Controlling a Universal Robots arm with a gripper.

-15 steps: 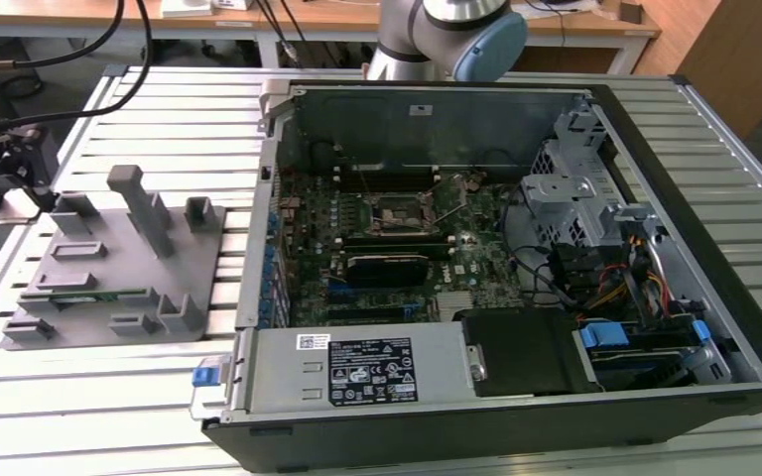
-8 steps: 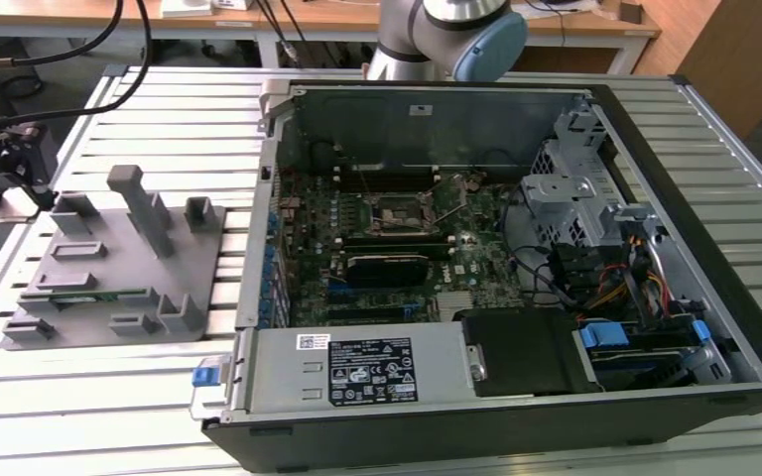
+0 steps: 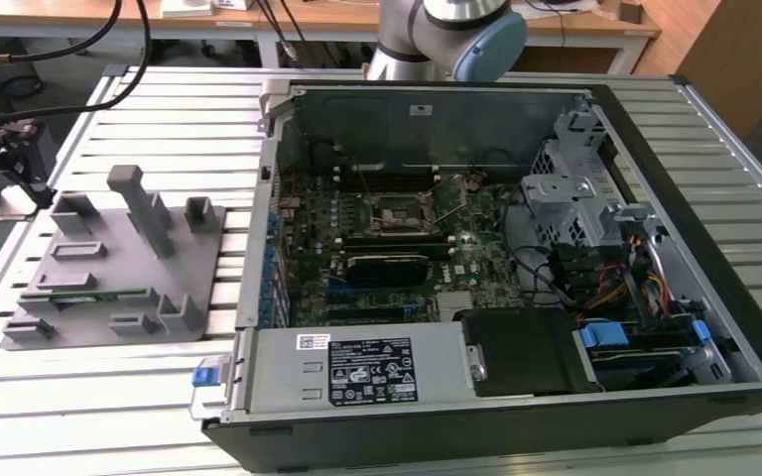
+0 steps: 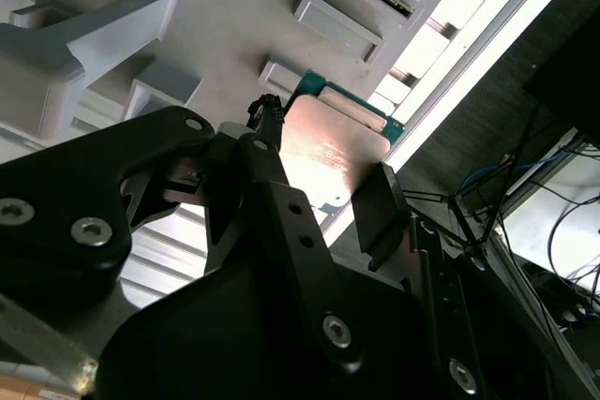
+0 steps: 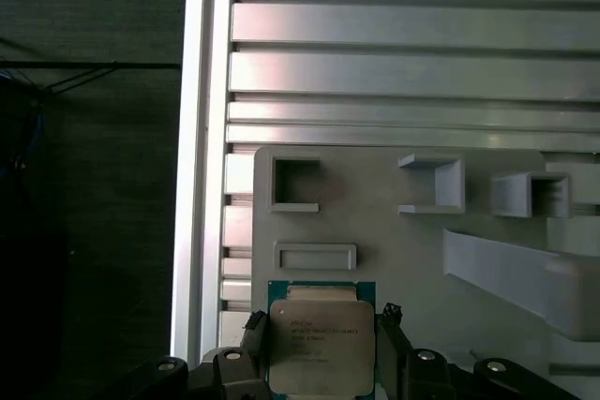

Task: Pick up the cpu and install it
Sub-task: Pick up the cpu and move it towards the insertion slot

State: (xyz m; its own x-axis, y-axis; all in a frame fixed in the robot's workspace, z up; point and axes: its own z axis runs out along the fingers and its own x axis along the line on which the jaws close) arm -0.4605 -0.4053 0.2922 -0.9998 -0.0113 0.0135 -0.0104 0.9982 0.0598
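The cpu (image 5: pixel 322 344) is a flat square chip with a silvery top and a green rim. My gripper (image 5: pixel 323 348) is shut on it, with a black finger on each of two opposite sides. In the second wrist view the cpu (image 4: pixel 330 149) sits between the same fingers (image 4: pixel 378 213), over the edge of the grey fixture tray (image 4: pixel 225 7). In the exterior view my gripper (image 3: pixel 8 183) is at the table's far left edge, left of the tray (image 3: pixel 116 273). The open computer case (image 3: pixel 514 238) lies to the exterior view's right, with the bare motherboard socket (image 3: pixel 395 211) inside.
The grey tray carries upright posts (image 3: pixel 136 203) and small pockets (image 5: pixel 295 180). The slatted metal table (image 5: pixel 412 72) ends at a rail next to the gripper. Cables (image 3: pixel 103 40) hang at the back left. The arm's base (image 3: pixel 441 35) stands behind the case.
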